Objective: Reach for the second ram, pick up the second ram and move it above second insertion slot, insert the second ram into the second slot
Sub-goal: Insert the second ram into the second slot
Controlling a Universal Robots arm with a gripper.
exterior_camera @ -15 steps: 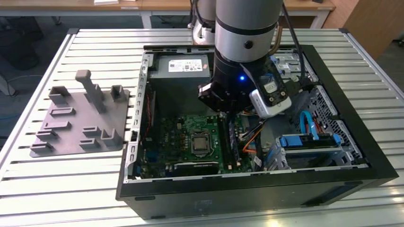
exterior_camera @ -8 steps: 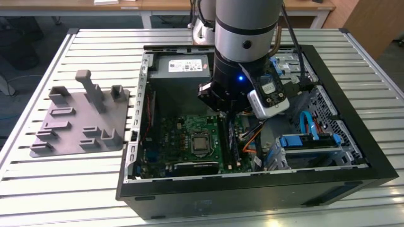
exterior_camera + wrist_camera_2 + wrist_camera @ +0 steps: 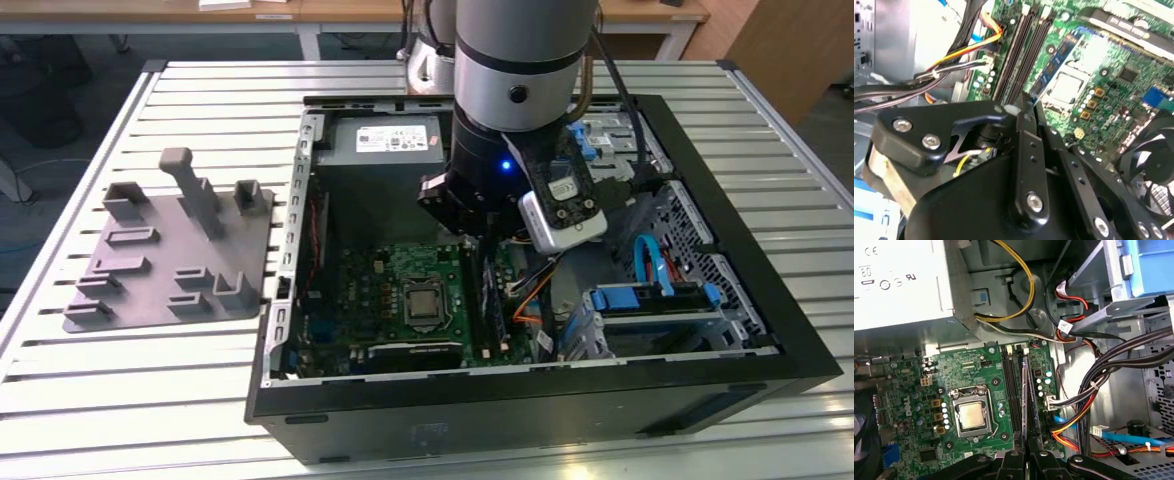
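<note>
The arm is seen reaching down into the open computer case, which is set on the slatted bench, nearer the bench edge on the exterior view's right. The gripper is lowered over the green motherboard, right above the row of long black memory slots that run beside the processor socket. In the second wrist view the black jaws are seen drawn together, and a thin dark edge with a small pale tab, taken to be the second ram, is pinched between them; it is held upright on its long edge, in line with the slots. In the first wrist view a thin board is seen standing in the slot row just ahead of the jaws; whether the held stick is touching its slot cannot be told. A bundle of black, yellow and orange cables is draped beside the slots. A grey fixture plate with upright pegs is seen on the bench, just beside the case on the exterior view's left.
</note>
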